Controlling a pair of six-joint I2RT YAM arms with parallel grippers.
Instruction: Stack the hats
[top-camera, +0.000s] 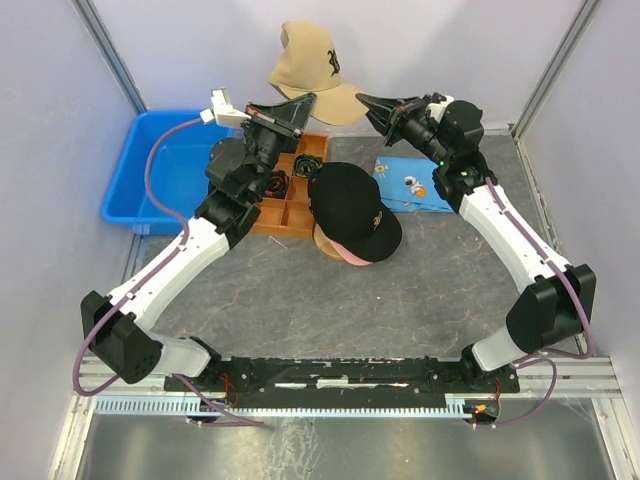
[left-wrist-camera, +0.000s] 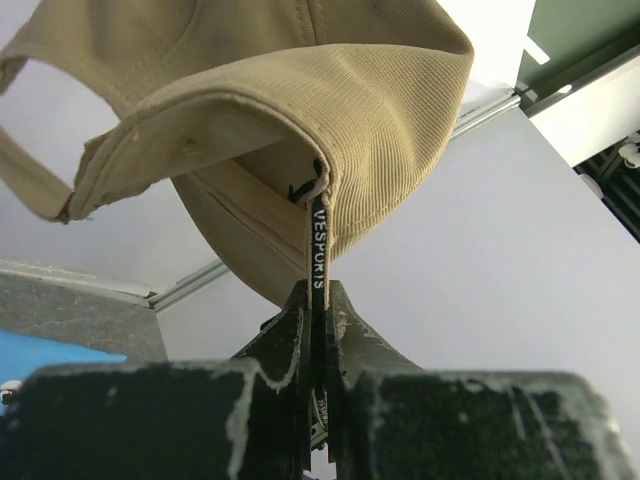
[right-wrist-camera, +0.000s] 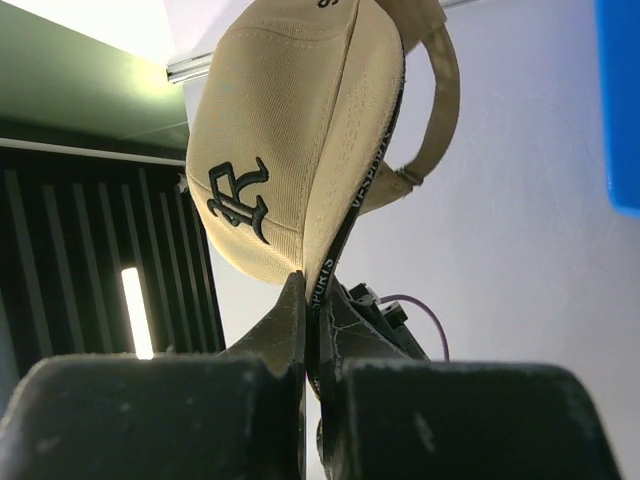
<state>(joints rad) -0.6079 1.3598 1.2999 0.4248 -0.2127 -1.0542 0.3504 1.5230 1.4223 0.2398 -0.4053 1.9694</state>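
Observation:
The tan hat (top-camera: 312, 72) with a dark emblem hangs in the air at the back of the table, held from both sides. My left gripper (top-camera: 300, 108) is shut on its lower edge, pinching the black sweatband (left-wrist-camera: 318, 262). My right gripper (top-camera: 372, 106) is shut on the opposite edge, seen in the right wrist view (right-wrist-camera: 318, 290), where the tan hat (right-wrist-camera: 280, 150) shows its emblem. A black hat (top-camera: 350, 208) with a white emblem sits on top of a pink hat (top-camera: 350, 254) in the middle of the table. The second black hat is hidden.
A blue bin (top-camera: 160, 170) stands at the back left. A wooden compartment tray (top-camera: 292, 195) with small black coiled bundles lies under the left arm. A blue cartoon-print cloth (top-camera: 412, 182) lies right of the stack.

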